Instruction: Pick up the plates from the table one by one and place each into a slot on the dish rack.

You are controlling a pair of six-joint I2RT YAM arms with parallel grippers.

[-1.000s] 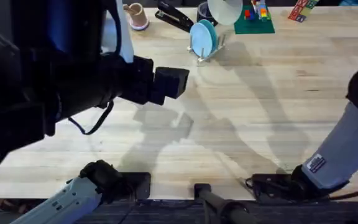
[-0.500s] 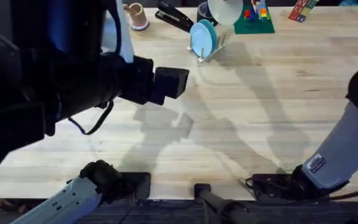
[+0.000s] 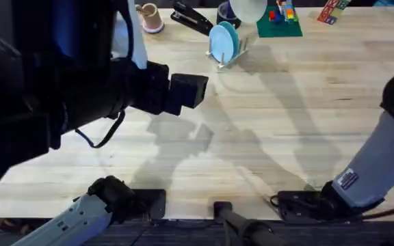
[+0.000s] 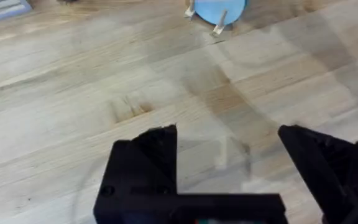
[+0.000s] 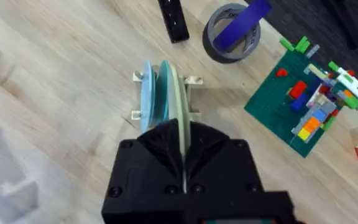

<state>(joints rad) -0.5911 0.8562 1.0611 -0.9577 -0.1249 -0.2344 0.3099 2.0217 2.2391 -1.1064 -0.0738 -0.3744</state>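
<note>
The dish rack (image 3: 229,60) stands at the table's (image 3: 299,109) far middle, and a teal plate (image 3: 222,41) rests upright in one slot. In the right wrist view my right gripper (image 5: 181,130) is shut on the rim of the cream plate (image 5: 175,93). It holds that plate edge-on right above the rack (image 5: 193,81), beside the teal plate (image 5: 157,93). From overhead the cream plate (image 3: 247,9) shows just behind the rack. My left gripper (image 3: 189,91) (image 4: 229,140) hovers open over bare wood left of the rack (image 4: 218,28), holding nothing.
Along the far edge sit a pink cup (image 3: 149,17), a black stapler (image 3: 191,19), a tape roll (image 5: 232,34) and a green brick baseplate (image 5: 303,106) with coloured bricks. The left arm looms large and dark over the left side.
The cream plate has edged slightly toward the table's far edge in the overhead view. The left arm has stayed still.
</note>
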